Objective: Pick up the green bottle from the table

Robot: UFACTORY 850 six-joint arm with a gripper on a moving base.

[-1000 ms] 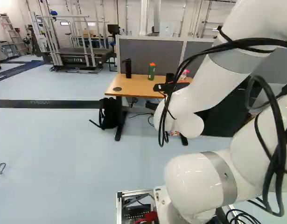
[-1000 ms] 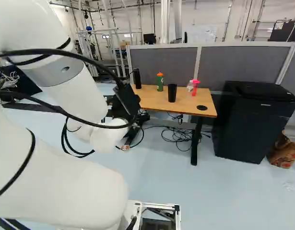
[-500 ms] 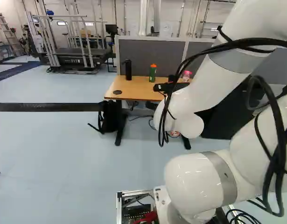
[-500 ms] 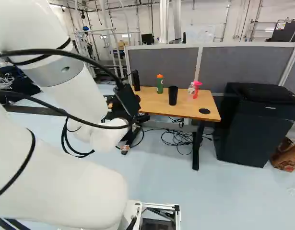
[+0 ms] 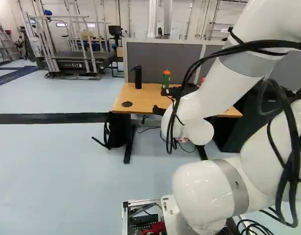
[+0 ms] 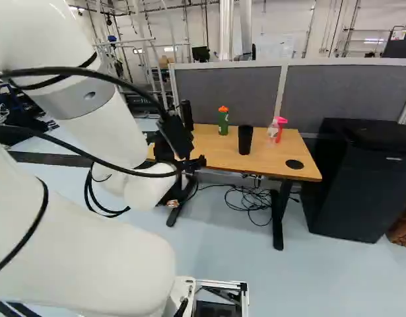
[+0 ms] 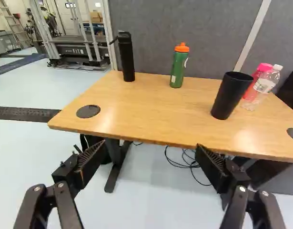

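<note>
- While twelve o'clock meant straight ahead of my fingers, my hand (image 6: 197,162) was released, its two fingers standing wide apart, short of the near edge of the table with a light wooden top (image 7: 151,105).
- The green bottle with the orange lid (image 7: 178,67) stood upright on that table, a little past twelve, toward its far edge and in front of the grey fabric partition (image 7: 198,33).
- The tall black bottle (image 7: 127,56) stood upright a little short of twelve, also toward the far edge, well apart from the green one.
- At one o'clock I had the black tumbler (image 7: 229,95), nearer to me than the green bottle.
- Beyond the tumbler, between one and two, came the clear plastic bottle with a white cap (image 7: 264,86) and, close by it, the bottle with a pink lid (image 7: 265,67).
- Toward ten, a flat round black disc (image 7: 88,111) sat in the tabletop near a corner.
- Toward eleven, down on the floor, the black backpack (image 5: 116,129) lay beside a table leg.
</note>
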